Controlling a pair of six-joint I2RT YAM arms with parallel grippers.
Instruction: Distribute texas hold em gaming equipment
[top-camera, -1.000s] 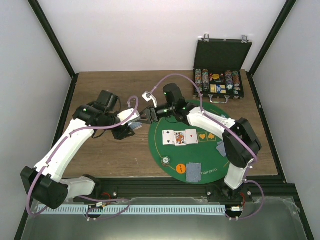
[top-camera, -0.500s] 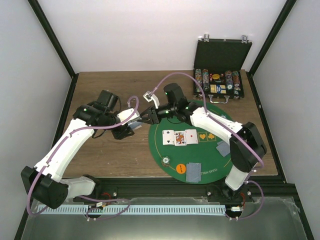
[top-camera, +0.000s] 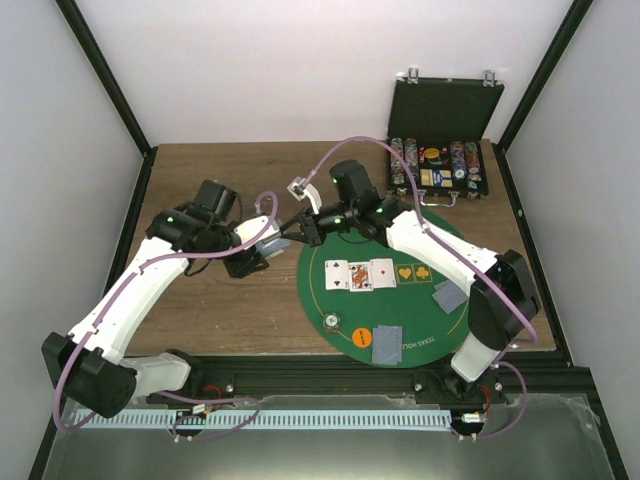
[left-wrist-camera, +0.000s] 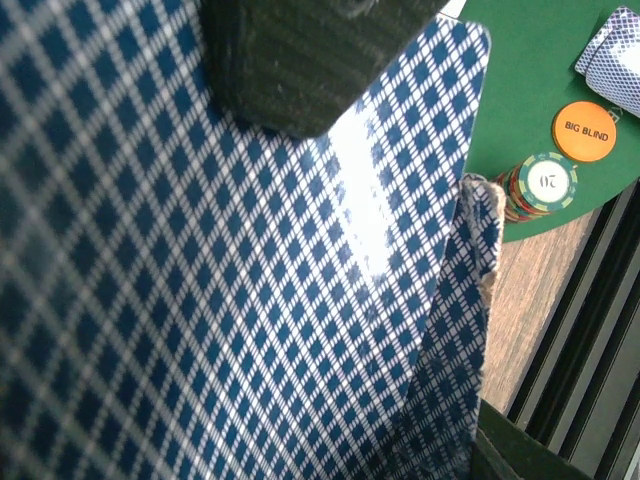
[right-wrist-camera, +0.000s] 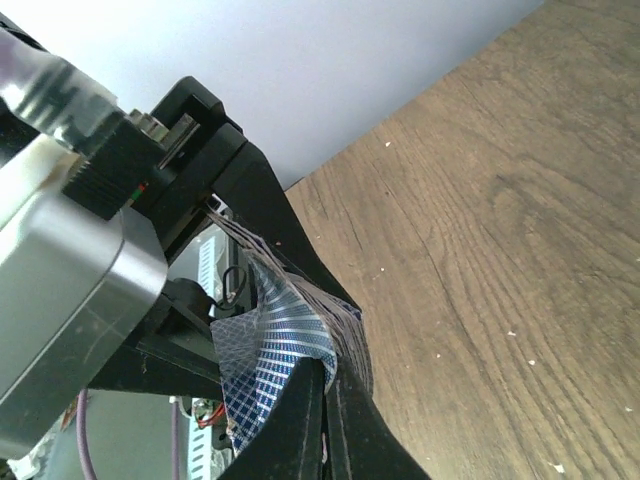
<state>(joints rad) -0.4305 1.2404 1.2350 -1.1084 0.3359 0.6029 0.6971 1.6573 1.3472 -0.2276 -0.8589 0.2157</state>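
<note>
Top external: the open black case (top-camera: 445, 128) holds chip rows (top-camera: 440, 157). Both arms reach inward, left pincer (top-camera: 258, 255) meeting right pincer (top-camera: 288, 230) beside the green mat (top-camera: 420, 345). Left wrist: left pincer, half-spread, clamps the deck (left-wrist-camera: 200, 300). Right wrist: right pincer closed, seemingly pinching one card (right-wrist-camera: 268, 345).

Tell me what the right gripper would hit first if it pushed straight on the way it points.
The deck of cards in the left gripper. The right gripper, shut on one card, points straight at it; the left gripper's body probably lies just behind.

White walls (top-camera: 280, 70), wooden tabletop (top-camera: 250, 310)
</note>
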